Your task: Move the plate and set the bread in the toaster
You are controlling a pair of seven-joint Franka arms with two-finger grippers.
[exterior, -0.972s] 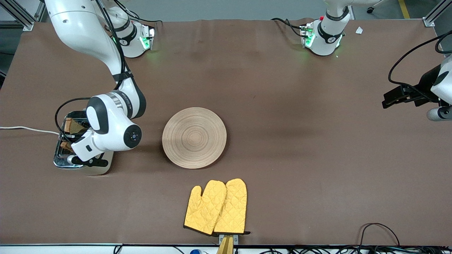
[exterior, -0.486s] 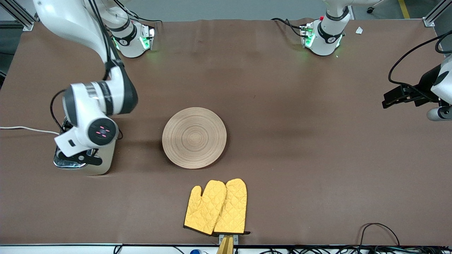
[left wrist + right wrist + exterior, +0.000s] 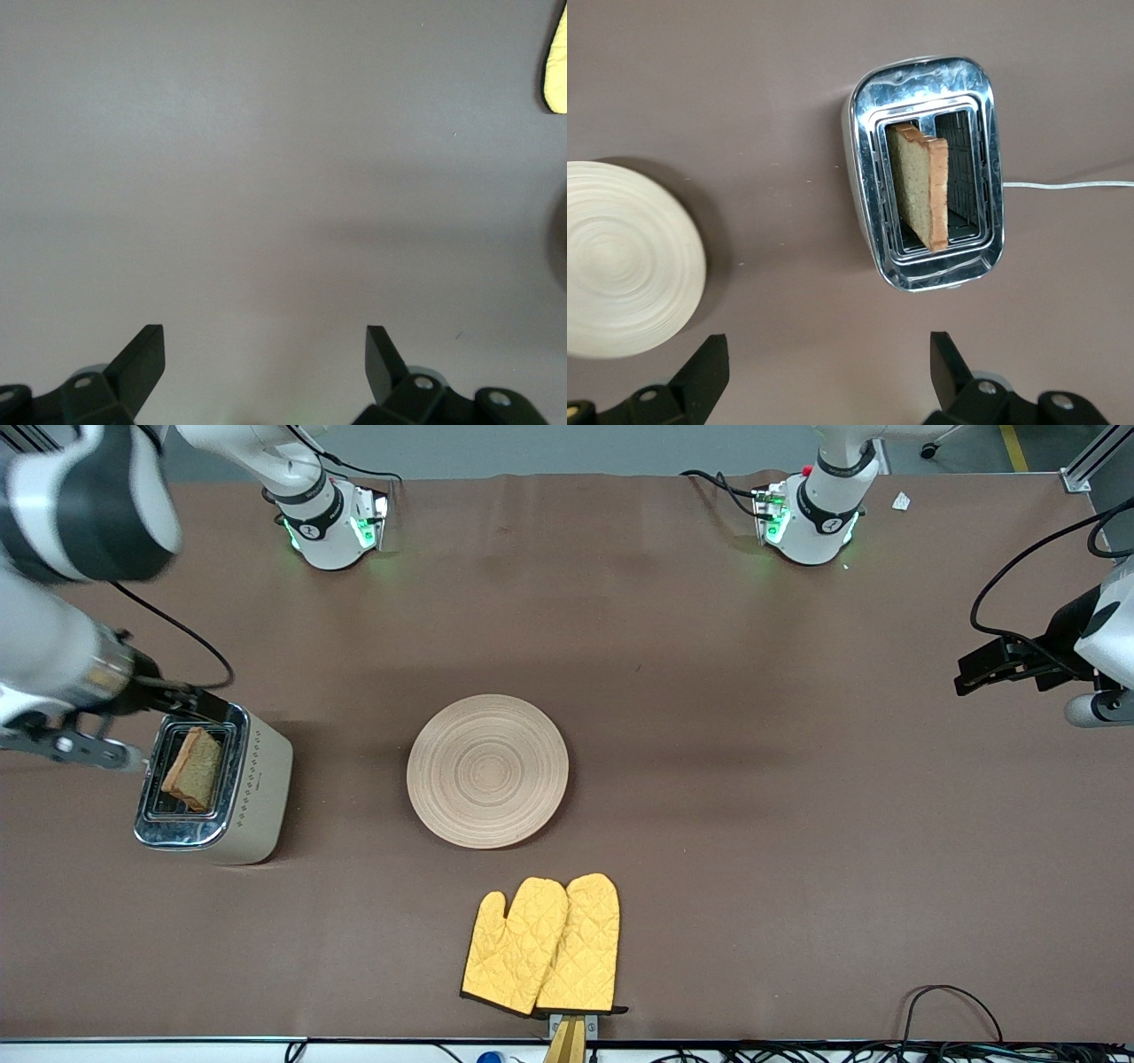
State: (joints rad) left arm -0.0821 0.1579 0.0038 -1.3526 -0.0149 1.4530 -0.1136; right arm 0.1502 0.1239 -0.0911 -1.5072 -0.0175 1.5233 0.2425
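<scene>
In the toaster (image 3: 213, 788): bread (image 3: 192, 768) stands tilted in one slot
Plate (image 3: 487, 771): mid-bench (image 3: 709, 868), bare
My right fingers (image 3: 829, 367): released, above toaster
My left fingers (image 3: 264, 359): released, waiting

Oven mitts (image 3: 542, 945): yellow, quilted, a pair, overlapping, flat on the brown table (image 3: 797, 824), lower centre of the front view. Paper scrap (image 3: 901, 501): white, small, upper right corner.

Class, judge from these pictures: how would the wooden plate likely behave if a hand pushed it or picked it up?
The plate looks rigid turned wood, so it should probably keep its shape. Lying flat on the brown table cover, it would likely slide, not roll. Its low rim probably leaves little to pinch.
</scene>
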